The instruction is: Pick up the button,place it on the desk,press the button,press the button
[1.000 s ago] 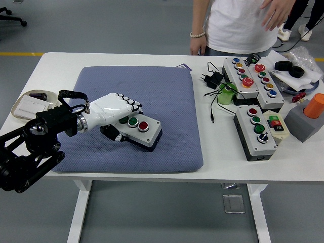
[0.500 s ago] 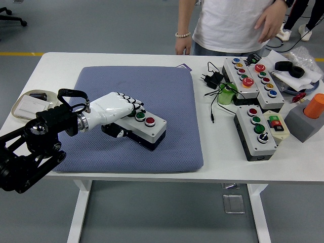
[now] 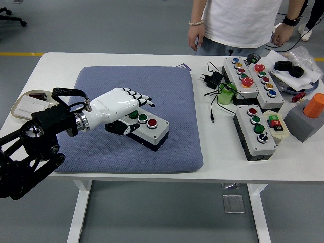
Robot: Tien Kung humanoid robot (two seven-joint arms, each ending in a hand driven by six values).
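- Head view: one white surface (image 3: 126,174) carrying one blue-grey pad (image 3: 167,101) across its left and middle part.
- One button box (image 3: 148,127), grey on top with a black base, lies on the pad. Two green caps and one red cap show in a row on its top.
- One left hand (image 3: 117,107), white with black joints, comes in from the left on a black arm. Its palm lies over the left end of the button box, the thumb low against the box's near side. The fingers (image 3: 140,97) are extended and slightly spread above the box's far edge; whether they grip the box cannot be told.
- One pale tray (image 3: 25,107) rests at the left edge of the surface, partly behind the arm.
- Three more button boxes (image 3: 255,132) lie to the right, off the pad: two side by side at the far right, one nearer.
- One grey block with an orange cylinder (image 3: 314,106) stands at the right edge.
- One person (image 3: 233,23) in a white shirt stands at the far side, both hands hanging clear of the surface.
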